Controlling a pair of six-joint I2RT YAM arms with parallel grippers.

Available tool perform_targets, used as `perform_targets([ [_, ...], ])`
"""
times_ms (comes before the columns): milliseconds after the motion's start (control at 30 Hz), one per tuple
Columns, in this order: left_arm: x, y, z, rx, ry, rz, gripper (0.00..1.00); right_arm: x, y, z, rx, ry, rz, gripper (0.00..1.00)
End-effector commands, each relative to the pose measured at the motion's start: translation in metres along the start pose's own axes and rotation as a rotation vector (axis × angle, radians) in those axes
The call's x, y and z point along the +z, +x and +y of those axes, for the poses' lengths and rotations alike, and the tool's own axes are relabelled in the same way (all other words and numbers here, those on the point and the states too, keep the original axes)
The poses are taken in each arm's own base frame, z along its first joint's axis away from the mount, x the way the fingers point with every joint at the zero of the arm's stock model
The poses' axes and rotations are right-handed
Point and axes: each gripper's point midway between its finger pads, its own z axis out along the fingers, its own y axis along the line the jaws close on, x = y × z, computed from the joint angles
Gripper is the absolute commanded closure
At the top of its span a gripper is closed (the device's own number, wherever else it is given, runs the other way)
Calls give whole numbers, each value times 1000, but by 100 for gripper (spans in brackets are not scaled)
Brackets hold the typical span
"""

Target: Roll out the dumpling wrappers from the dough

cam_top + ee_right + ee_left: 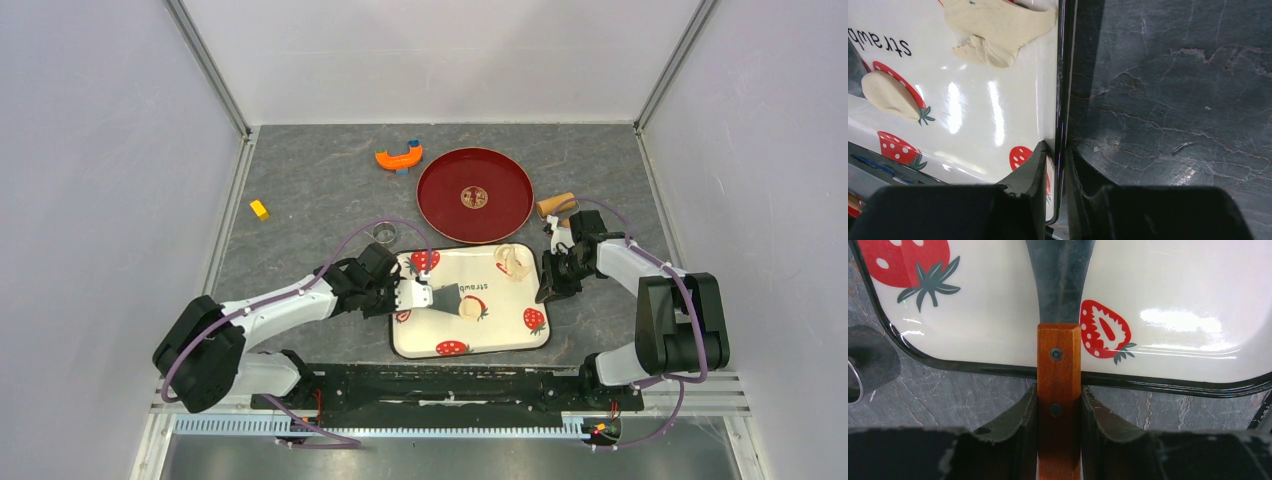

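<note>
Dough (pixel 468 305) lies as a small lump on a printed strawberry, at the blade tip of the scraper (pixel 1058 352). The left end effector (pixel 1059 396) grips the scraper's wooden handle. The right end effector (pixel 1057 156) pinches the right rim of the tray (pixel 1062 75). A flattened dumpling wrapper (pixel 998 25) lies just inside that rim, with the desk (pixel 1173 100) beyond.

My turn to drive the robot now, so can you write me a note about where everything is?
Left jaws: shut on the scraper handle, blade over the strawberry tray.
Right jaws: clamped on the tray's right rim.
One flattened wrapper near the tray's far right corner; dough lump mid-tray by the blade tip.
Roller lies unheld beside the red plate.
Done: one wrapper. Left: roll out the lump.
</note>
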Motion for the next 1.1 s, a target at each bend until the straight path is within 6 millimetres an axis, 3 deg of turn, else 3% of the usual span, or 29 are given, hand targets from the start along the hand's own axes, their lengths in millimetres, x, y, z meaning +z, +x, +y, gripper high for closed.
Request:
perform_targets([
  [0, 2, -51, 17, 65, -33, -166, 98, 10, 11, 5, -25, -40, 47, 86],
  [500, -14, -46, 50, 45, -218, -87, 98, 10, 12, 6, -23, -45, 49, 86],
  [1067, -3, -54, 40, 73, -156, -95, 98, 10, 10, 6, -26, -50, 50, 86],
])
